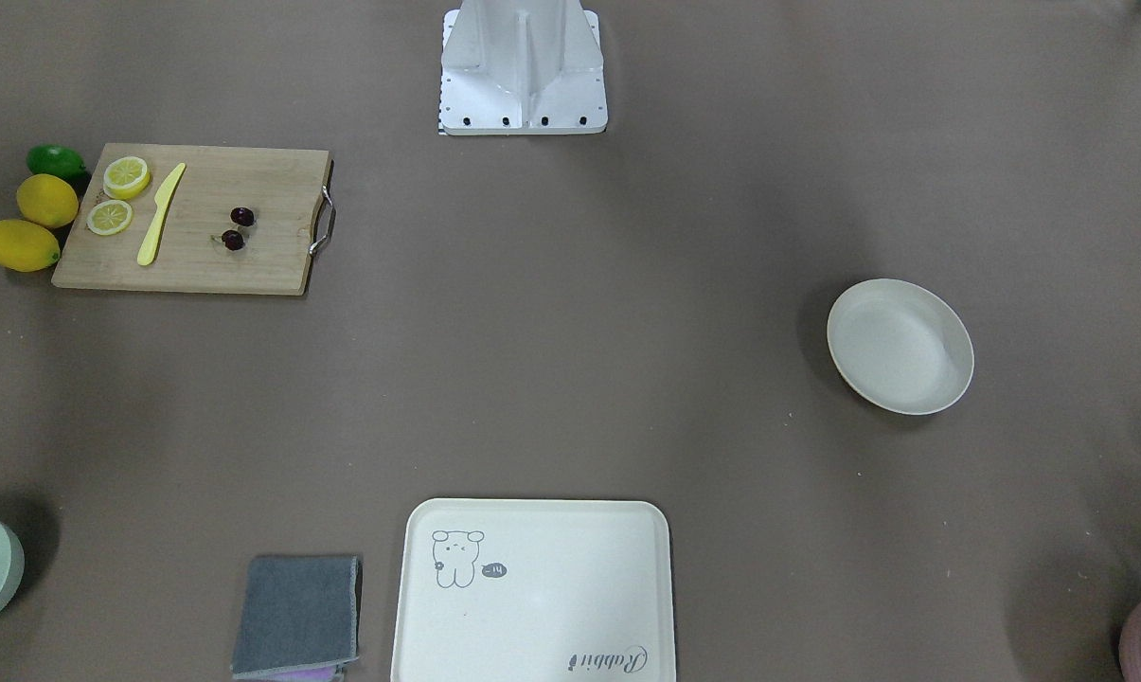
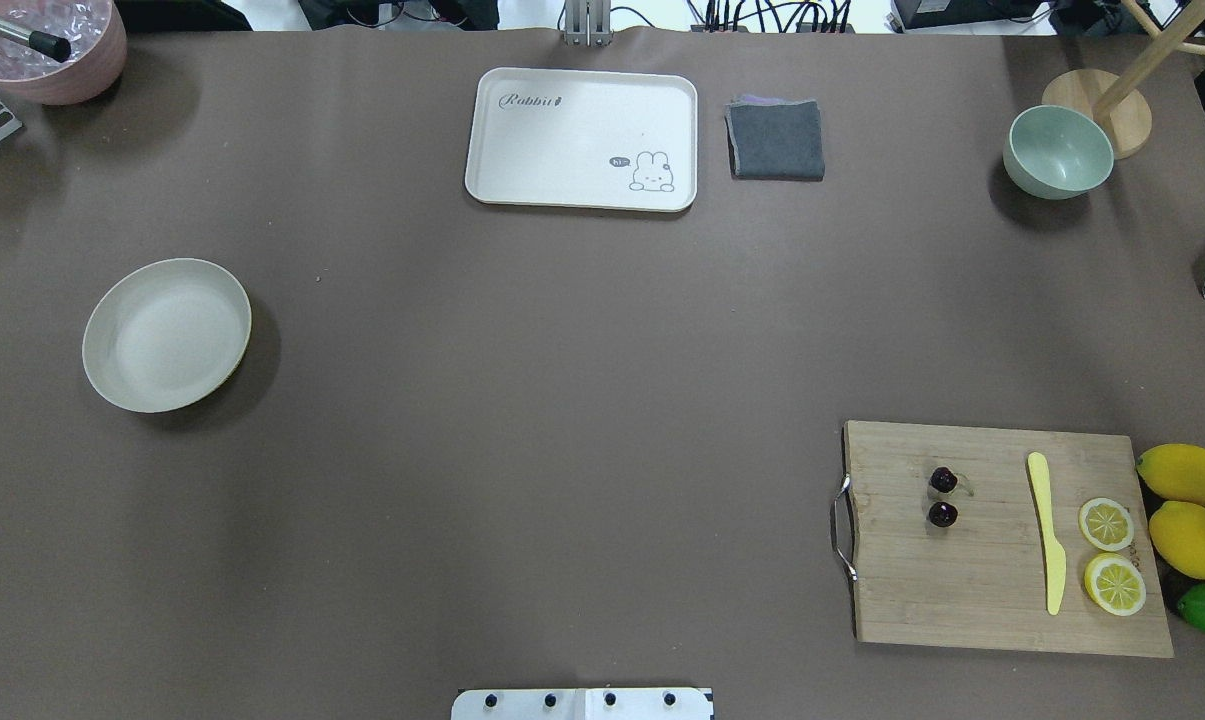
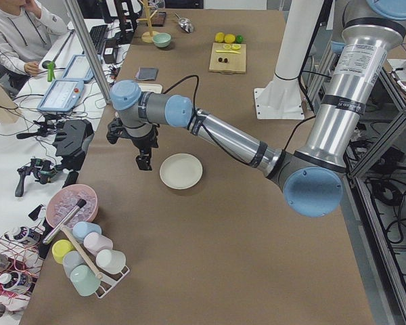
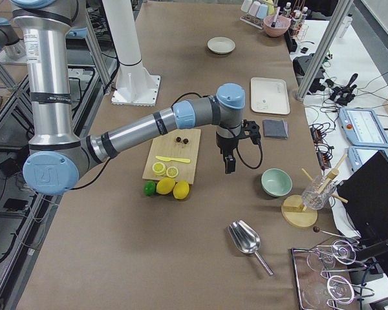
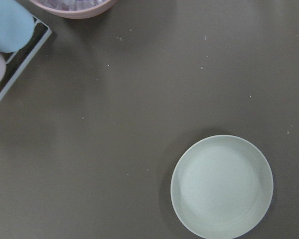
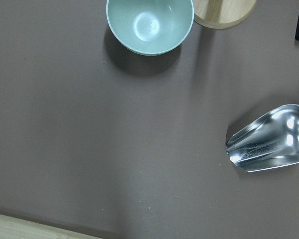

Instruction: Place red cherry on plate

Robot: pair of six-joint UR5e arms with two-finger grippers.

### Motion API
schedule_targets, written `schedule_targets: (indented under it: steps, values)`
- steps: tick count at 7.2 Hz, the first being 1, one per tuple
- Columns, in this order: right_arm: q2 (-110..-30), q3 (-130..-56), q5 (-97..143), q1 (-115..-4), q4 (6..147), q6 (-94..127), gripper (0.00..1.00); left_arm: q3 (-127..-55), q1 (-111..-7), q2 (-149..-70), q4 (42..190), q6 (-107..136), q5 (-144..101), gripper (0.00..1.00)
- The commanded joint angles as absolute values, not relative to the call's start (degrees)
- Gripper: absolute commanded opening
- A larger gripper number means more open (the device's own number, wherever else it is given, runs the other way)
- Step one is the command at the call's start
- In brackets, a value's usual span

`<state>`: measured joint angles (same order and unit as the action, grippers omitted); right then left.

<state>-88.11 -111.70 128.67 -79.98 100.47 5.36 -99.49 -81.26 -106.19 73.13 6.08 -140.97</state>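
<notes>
The red cherry (image 2: 943,497), two tiny dark glossy fruits, lies on the wooden cutting board (image 2: 1002,540) on the robot's right; it also shows small in the front view as the cherry (image 1: 238,228). The round cream plate (image 2: 167,335) sits bare on the robot's left and fills the lower right of the left wrist view as the plate (image 5: 222,186). My left gripper (image 3: 143,162) hangs above the table beside the plate. My right gripper (image 4: 229,166) hovers between the board and the green bowl (image 4: 276,182). Neither wrist view shows fingers, but the left gripper is open; I cannot tell whether the right one is open or shut.
A yellow knife (image 2: 1047,530), two lemon slices, two lemons (image 2: 1187,505) and a lime are on or beside the board. A rabbit tray (image 2: 582,138) and grey cloth (image 2: 775,140) lie at the far edge. A metal scoop (image 6: 269,144) and pink bowl (image 2: 47,50) occupy the corners.
</notes>
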Motion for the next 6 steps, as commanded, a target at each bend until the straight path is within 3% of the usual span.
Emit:
schedule_targets:
  steps: [1,3,6]
  values:
    - [-88.4,-111.7,128.9,-80.0,100.5,5.4,1.0,-94.6,-75.3,-100.6,92.2,15.2,-141.2,0.98]
    - [-88.4,-111.8,128.9,-80.0,100.5,5.9,1.0,-82.9,-69.5,-98.0,117.9,26.8,-140.5,0.98]
    - [-88.3,-111.4,129.0,-80.0,100.5,6.5,1.0,-75.9,-60.6,-98.0,133.6,36.8,-131.9,0.98]
